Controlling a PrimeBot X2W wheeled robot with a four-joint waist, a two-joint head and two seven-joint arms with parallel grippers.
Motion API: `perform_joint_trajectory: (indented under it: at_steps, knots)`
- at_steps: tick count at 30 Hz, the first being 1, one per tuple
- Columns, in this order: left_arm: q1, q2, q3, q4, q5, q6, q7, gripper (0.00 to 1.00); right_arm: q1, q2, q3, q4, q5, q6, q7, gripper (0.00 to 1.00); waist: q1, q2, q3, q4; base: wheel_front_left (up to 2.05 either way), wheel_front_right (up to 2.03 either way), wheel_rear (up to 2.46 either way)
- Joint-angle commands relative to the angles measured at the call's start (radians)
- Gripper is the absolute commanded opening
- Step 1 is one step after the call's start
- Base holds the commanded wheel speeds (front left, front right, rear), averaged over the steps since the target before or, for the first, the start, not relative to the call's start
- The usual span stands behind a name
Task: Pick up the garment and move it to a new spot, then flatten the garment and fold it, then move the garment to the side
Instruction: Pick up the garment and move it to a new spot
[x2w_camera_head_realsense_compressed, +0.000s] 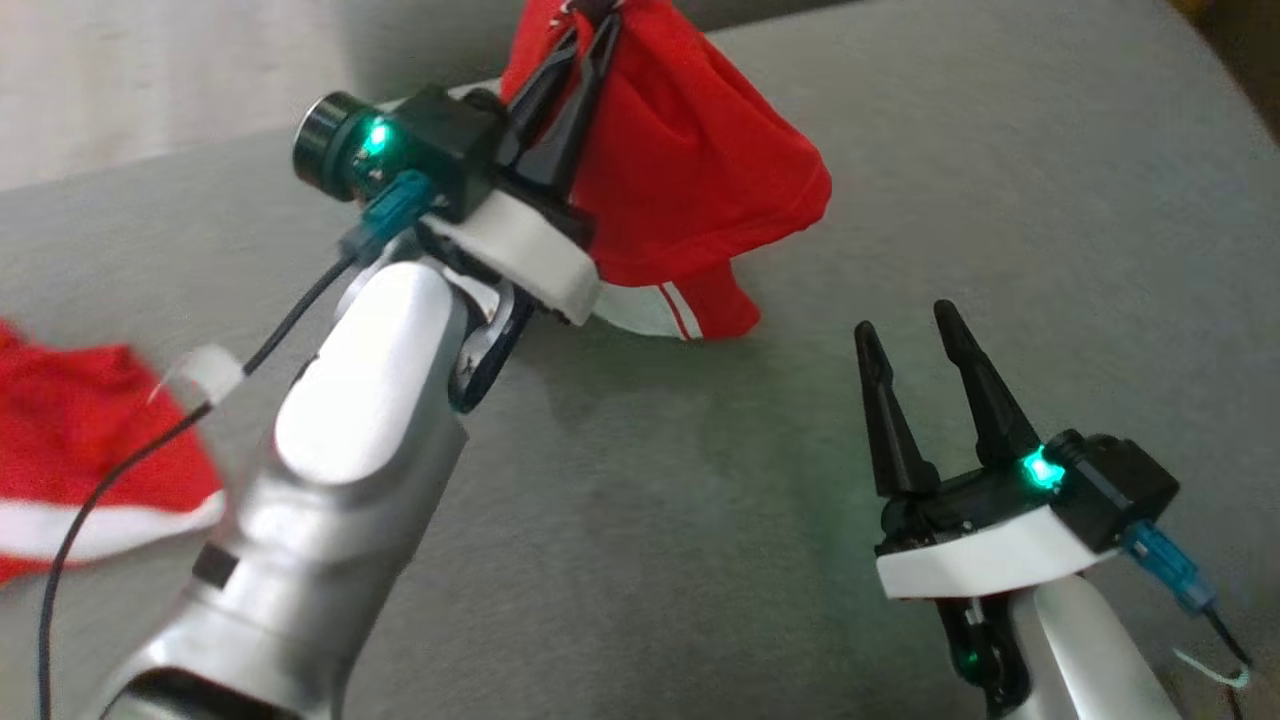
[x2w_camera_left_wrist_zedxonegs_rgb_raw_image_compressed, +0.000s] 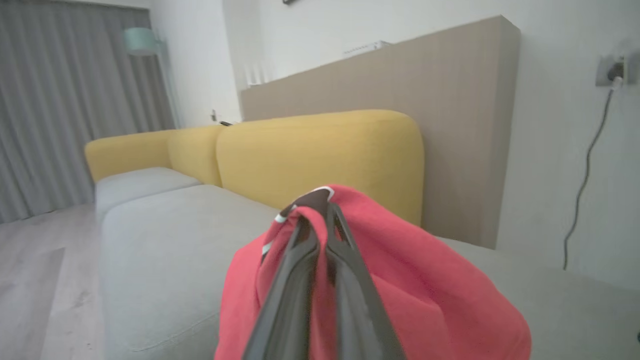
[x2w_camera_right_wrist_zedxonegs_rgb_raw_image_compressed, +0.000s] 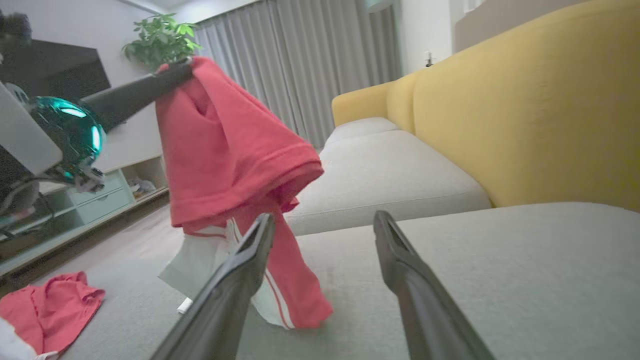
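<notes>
**Operator:** Report the left claw.

**Manual:** Your left claw (x2w_camera_head_realsense_compressed: 592, 20) is clenched on the garment (x2w_camera_head_realsense_compressed: 700, 150). Its two dark fingers (x2w_camera_left_wrist_zedxonegs_rgb_raw_image_compressed: 295, 280) lie pressed together with red cloth bunched around them. A dark patch edged in white sits at their tips. The arm is raised, so the claw stands above the sofa seat (x2w_camera_head_realsense_compressed: 700, 520).

**Operator:** Where is the garment?

**Manual:** It hangs from that claw near the seat's far edge, as your head view has it. The red cloth drapes down in a rough cone. Its lower end, a white panel (x2w_camera_right_wrist_zedxonegs_rgb_raw_image_compressed: 200, 260) with red stripes, touches the grey seat. The rest is lifted off it.

**Operator:** And the right claw?

**Manual:** Your right claw (x2w_camera_head_realsense_compressed: 903, 318) is released, jaws wide apart. It hovers low over the near right part of the seat, apart from the garment. In the right wrist view the garment hangs to the left of its fingers.

**Operator:** Anything else on the seat?

**Manual:** A second red garment (x2w_camera_head_realsense_compressed: 80, 430) with a white band lies crumpled toward the seat's left edge, apart from both claws. A yellow backrest (x2w_camera_right_wrist_zedxonegs_rgb_raw_image_compressed: 525, 110) runs along one side of the seat.
</notes>
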Motion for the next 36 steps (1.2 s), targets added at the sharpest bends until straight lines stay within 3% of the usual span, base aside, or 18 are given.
perform_joint_trajectory:
  at_steps: [1,4,5,6,7,13,22,27,33,36]
  knots:
    - [-0.098,0.017,0.01,-0.002,0.015,-0.002,-0.009,0.0,-0.037,-0.003,0.031,-0.041,0.016,-0.001,-0.011,1.0,0.0,0.0,0.067,-0.136,0.0,0.0,0.0]
    - [-0.163,0.02,-0.019,0.083,0.031,-0.004,-0.038,0.0,-0.048,-0.003,0.047,-0.048,0.034,-0.001,-0.011,1.0,0.0,0.0,0.098,-0.2,0.0,0.0,0.0]
    - [-0.187,0.022,-0.034,0.115,0.042,-0.004,-0.051,0.07,-0.051,-0.003,0.052,-0.049,0.039,-0.001,-0.011,1.0,0.0,0.0,0.107,-0.217,0.0,0.0,0.0]
    - [-0.209,0.021,-0.045,0.147,0.05,-0.005,-0.068,0.38,-0.053,-0.003,0.057,-0.052,0.043,-0.001,-0.011,1.0,0.0,0.0,0.116,-0.23,0.0,0.0,0.0]
    - [-0.229,0.018,-0.053,0.179,0.054,-0.005,-0.088,1.0,-0.054,-0.003,0.061,-0.055,0.047,-0.001,-0.011,1.0,0.0,0.0,0.123,-0.241,0.0,0.0,0.0]
    - [-0.302,0.0,-0.12,0.363,0.045,-0.006,-0.119,1.0,-0.056,-0.003,0.069,-0.06,0.057,-0.001,-0.011,1.0,0.0,0.0,0.138,-0.255,0.0,0.0,0.0]
    - [-0.319,-0.012,-0.173,0.45,-0.023,-0.007,-0.18,1.0,-0.054,-0.003,0.05,-0.054,0.039,-0.001,-0.011,1.0,0.0,0.0,0.111,-0.172,0.0,0.0,0.0]
    - [-0.281,-0.014,-0.154,0.447,-0.063,0.003,-0.219,1.0,-0.048,-0.003,0.015,-0.049,0.014,-0.001,-0.011,1.0,0.0,0.0,0.075,-0.091,0.0,0.0,0.0]
    - [-0.129,0.014,-0.105,0.372,-0.09,0.062,-0.238,1.0,-0.022,-0.003,-0.031,-0.042,-0.019,-0.001,-0.011,1.0,0.0,0.0,0.02,0.009,0.0,0.0,0.0]
    - [-0.012,0.037,-0.078,0.272,-0.082,0.099,-0.238,1.0,-0.003,-0.003,-0.057,-0.042,-0.034,-0.001,-0.011,1.0,0.0,0.0,0.0,0.058,0.0,0.0,0.0]
